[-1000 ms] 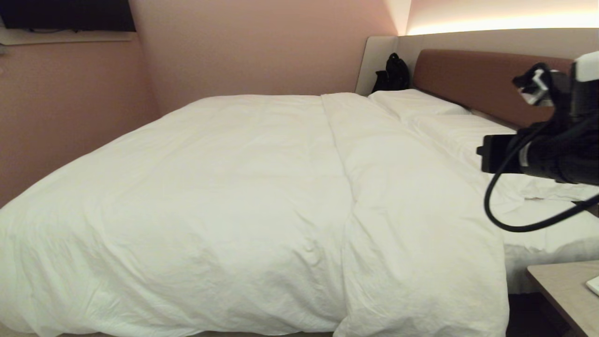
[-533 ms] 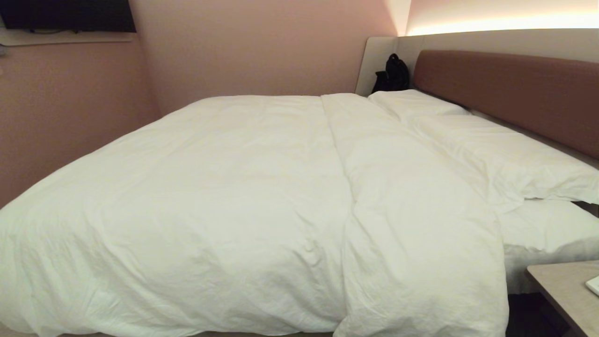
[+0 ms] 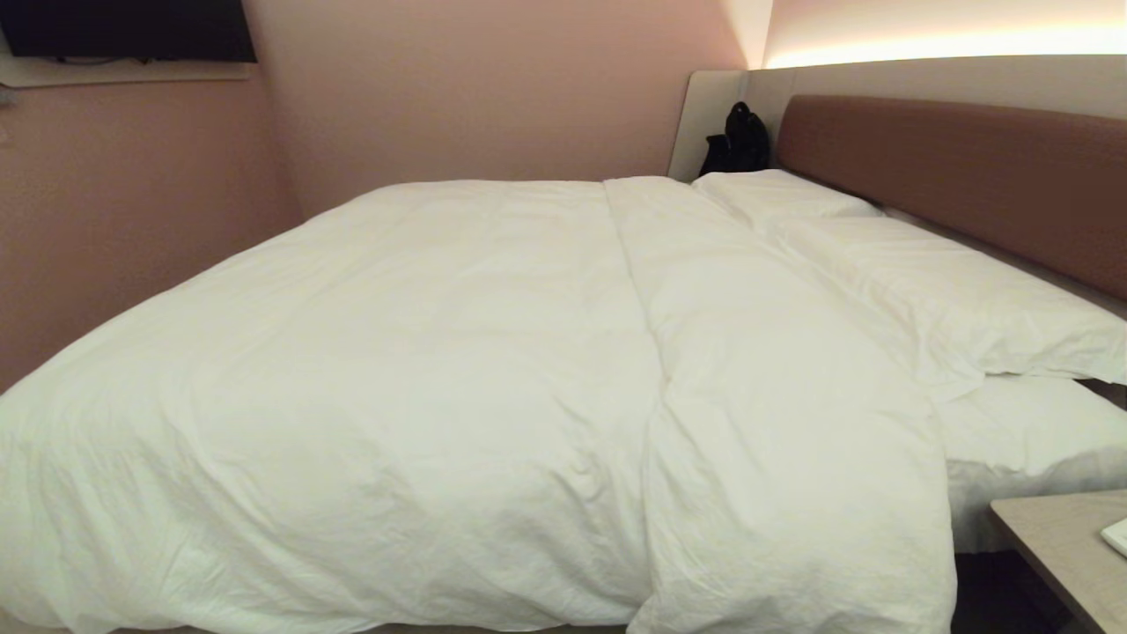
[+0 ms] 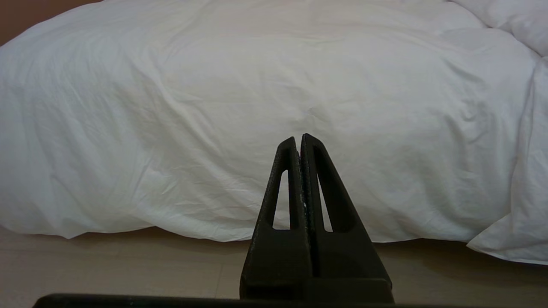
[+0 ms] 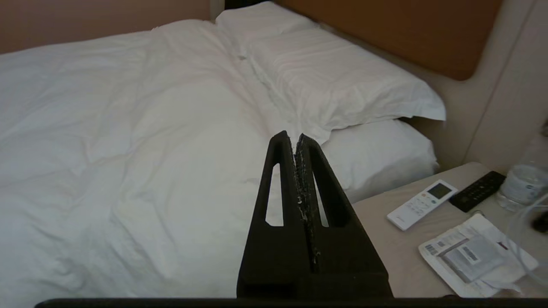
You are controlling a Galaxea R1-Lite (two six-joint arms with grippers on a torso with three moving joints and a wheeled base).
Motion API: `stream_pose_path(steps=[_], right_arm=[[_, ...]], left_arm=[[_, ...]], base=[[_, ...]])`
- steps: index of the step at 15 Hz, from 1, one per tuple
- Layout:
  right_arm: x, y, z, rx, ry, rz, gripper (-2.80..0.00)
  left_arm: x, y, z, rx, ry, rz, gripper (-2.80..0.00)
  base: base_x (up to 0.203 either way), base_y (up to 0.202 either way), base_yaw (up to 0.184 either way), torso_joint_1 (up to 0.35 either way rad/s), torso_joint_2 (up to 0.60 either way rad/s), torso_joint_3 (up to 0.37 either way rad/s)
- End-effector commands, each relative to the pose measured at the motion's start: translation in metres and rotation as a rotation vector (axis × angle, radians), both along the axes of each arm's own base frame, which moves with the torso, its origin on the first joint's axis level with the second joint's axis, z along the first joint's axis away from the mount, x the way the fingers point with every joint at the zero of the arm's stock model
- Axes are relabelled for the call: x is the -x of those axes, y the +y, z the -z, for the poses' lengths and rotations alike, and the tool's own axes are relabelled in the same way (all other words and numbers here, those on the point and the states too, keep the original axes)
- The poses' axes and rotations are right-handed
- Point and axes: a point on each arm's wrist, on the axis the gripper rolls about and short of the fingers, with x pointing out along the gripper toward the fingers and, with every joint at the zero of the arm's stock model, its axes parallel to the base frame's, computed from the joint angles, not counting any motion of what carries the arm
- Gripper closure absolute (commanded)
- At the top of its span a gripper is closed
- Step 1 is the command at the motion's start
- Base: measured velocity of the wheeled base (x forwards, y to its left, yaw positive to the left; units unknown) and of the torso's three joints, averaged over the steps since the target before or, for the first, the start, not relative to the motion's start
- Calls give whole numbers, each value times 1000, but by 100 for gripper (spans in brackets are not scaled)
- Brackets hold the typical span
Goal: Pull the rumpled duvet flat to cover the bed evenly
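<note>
On the bed (image 3: 1012, 176) the duvet (image 3: 458, 387) lies spread, w/ a fold ridge near the pillows (image 3: 933, 291). Left gripper (image 4: 299, 139) pressed closed, empty, low by duvet's hanging edge. Right gripper (image 5: 293, 139) closed, empty, near nightstand (image 5: 385, 214); since a sec ago right arm left head view.
</note>
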Motion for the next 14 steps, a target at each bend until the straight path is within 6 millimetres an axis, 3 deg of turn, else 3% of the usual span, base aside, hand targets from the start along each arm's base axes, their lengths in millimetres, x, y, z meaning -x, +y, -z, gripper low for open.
stream_pose_path(steps=[1,14], right_arm=[[21,-3,4,-1,-38,15,0],[78,-6,41,-4,-94,63,0]], left_arm=[[0,0,0,1,-1,-1,0],[0,0,0,0,0,-1,0]], base=[[0,0,0,0,0,0],[0,0,0,0,0,0]])
